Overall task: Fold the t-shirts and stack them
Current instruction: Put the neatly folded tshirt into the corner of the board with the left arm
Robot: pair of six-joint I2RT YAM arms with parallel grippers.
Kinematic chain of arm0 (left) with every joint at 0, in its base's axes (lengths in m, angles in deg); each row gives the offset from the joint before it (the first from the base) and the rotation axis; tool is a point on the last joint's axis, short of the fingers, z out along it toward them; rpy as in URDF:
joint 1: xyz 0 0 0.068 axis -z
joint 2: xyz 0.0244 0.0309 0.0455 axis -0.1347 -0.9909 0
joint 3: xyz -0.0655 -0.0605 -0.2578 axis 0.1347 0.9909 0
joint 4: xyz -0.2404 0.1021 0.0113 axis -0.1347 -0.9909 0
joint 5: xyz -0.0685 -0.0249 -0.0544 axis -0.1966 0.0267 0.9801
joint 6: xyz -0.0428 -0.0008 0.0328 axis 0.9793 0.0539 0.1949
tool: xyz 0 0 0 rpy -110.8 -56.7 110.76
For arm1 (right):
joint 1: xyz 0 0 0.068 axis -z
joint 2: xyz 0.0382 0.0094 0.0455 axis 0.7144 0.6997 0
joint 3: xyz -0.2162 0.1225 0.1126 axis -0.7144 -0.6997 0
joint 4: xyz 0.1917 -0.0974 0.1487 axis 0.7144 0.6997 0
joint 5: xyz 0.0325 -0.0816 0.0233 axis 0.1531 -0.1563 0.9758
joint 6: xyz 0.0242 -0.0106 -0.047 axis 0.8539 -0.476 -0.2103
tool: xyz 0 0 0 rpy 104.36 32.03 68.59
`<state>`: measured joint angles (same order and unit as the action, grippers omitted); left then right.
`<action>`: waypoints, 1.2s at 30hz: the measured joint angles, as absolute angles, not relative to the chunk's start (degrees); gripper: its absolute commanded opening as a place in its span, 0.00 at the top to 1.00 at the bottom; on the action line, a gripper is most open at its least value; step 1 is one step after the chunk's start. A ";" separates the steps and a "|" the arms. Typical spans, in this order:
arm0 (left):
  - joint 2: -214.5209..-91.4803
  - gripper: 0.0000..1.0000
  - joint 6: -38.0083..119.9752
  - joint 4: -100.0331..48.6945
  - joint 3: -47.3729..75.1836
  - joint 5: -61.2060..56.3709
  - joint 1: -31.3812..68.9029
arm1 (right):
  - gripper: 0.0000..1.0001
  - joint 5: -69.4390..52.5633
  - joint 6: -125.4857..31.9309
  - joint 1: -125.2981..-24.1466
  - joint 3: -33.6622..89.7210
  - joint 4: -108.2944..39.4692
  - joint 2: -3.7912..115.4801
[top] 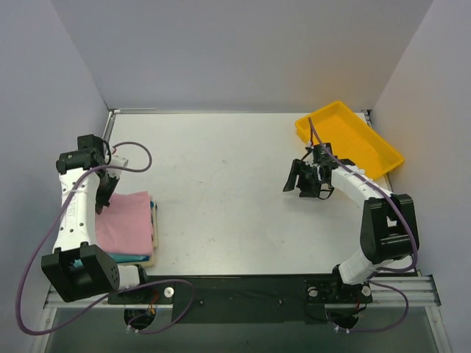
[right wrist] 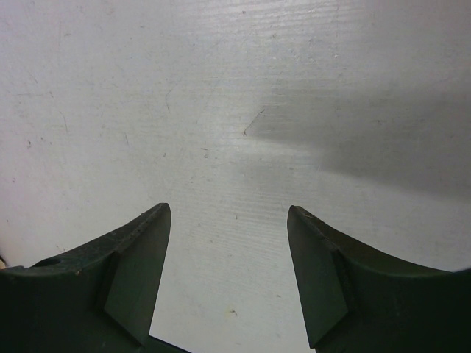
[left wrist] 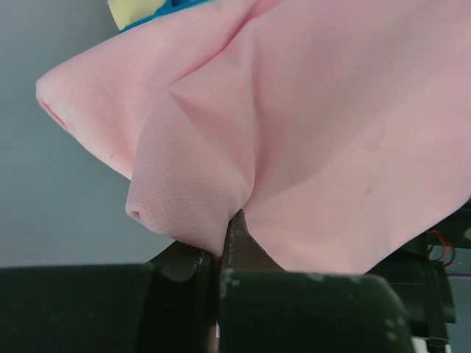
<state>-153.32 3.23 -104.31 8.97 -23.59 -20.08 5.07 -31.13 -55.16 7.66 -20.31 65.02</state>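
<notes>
Lower left in the top view, the left end effector [top: 104,197] is clamped on a fold of the pink t-shirt [top: 126,220] atop the teal t-shirt [top: 132,258]. Pulling sideways could undo the fold or skew both. The right end effector [top: 303,181] hangs with its jaws apart over the bench [top: 221,191].

light pink cloth t-shirt [left wrist: 331,132]: runs off the top and right edges of the left wrist view; left part under the white left arm [top: 77,213] in the top view.
teal cloth t-shirt [top: 129,257]: only a thin band under the pink one, lower left of the top view.
cream cloth t-shirt [left wrist: 136,9]: a sliver cut by the upper left edge.
left gripper [left wrist: 221,254]: tips buried in a pink fold, bodies blurred.
right gripper [right wrist: 228,209]: finger bases cut off at the bottom edge.
rigid yellow plastic tray [top: 353,136]: lower left side behind the right arm [top: 368,195].
</notes>
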 measured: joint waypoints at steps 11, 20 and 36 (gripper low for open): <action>-158.00 0.68 -3.15 -98.43 15.12 -33.81 -21.45 | 0.40 6.47 -31.96 -54.76 7.84 -21.07 66.11; -158.21 0.16 -10.54 -89.38 20.54 -45.75 -22.52 | 0.40 6.77 -32.07 -54.52 7.84 -21.10 66.11; -156.81 0.21 -3.11 -92.26 16.21 -25.55 -9.87 | 0.39 6.49 -32.21 -54.52 7.00 -21.49 63.71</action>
<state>-156.81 -3.11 -92.26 16.21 -25.55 -9.87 6.49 -32.21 -54.52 7.00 -21.49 63.71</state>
